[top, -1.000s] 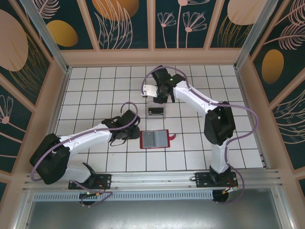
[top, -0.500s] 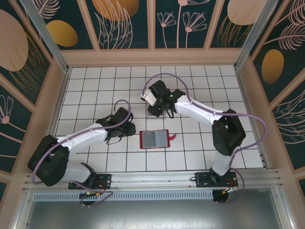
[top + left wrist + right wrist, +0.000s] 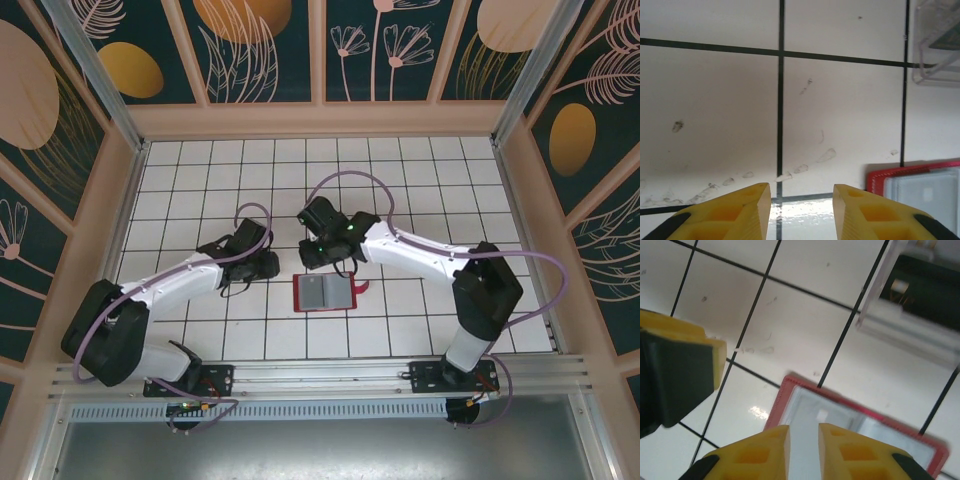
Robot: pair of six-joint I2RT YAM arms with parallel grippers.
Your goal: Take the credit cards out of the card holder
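Observation:
The red card holder (image 3: pixel 325 292) lies open on the tiles, showing pale grey-blue pockets (image 3: pixel 840 412) and its red tab (image 3: pixel 360 288) on the right. I cannot tell whether cards sit in the pockets. My right gripper (image 3: pixel 323 262) hangs over the holder's far left edge. Its yellow fingers stand a narrow gap apart in the right wrist view (image 3: pixel 804 429), with nothing between them. One dark card (image 3: pixel 922 290) lies in the clear tray (image 3: pixel 900 327). My left gripper (image 3: pixel 271 265) is open (image 3: pixel 801 187) over bare tile, with the holder's red corner (image 3: pixel 920 182) just to its right.
The clear tray (image 3: pixel 935 50) sits one tile beyond the holder, under my right arm in the top view. A left finger (image 3: pixel 680 370) shows close beside the right gripper. Wooden walls (image 3: pixel 320 120) ring the white tiled floor.
My right arm swung from above the clear tray toward me, down to the holder's far edge. The left gripper shifted slightly away from the near edge.

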